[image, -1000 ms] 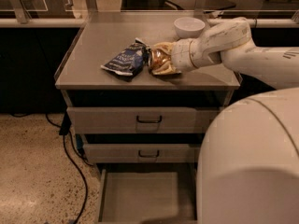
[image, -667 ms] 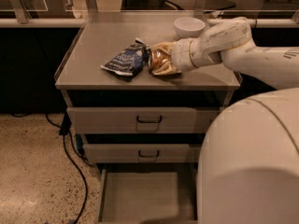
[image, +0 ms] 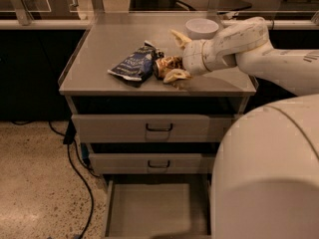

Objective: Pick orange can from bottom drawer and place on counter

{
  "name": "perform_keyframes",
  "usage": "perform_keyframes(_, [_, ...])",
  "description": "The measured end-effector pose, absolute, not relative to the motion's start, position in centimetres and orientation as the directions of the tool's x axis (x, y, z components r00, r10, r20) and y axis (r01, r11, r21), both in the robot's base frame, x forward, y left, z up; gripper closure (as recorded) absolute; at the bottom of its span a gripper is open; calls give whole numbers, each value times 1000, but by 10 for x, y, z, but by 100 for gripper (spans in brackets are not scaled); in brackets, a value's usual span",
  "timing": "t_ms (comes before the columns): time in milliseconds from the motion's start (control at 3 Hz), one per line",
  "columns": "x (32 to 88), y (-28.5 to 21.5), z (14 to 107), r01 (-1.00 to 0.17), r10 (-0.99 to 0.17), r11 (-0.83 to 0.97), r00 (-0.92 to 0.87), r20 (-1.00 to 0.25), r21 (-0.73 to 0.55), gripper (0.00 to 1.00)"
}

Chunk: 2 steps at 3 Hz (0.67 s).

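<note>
The gripper (image: 174, 55) hovers over the counter (image: 99, 49) with its jaws spread wide and holding nothing, the orange can (image: 166, 65) sitting between them just beside the snack bag (image: 133, 65), where a finger clipping it on withdrawal could roll it.

Seemingly no legible text anywhere

Cream pincer (image: 178, 56) by orange-gold can (image: 166, 65)
</note>
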<state>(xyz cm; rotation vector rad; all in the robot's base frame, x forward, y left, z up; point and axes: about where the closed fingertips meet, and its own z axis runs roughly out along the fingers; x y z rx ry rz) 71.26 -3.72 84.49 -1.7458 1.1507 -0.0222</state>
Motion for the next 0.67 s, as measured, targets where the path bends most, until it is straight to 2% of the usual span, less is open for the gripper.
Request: perform_keyframes(667, [713,-37,852,-679,-697,-44,546,-464,-733,0])
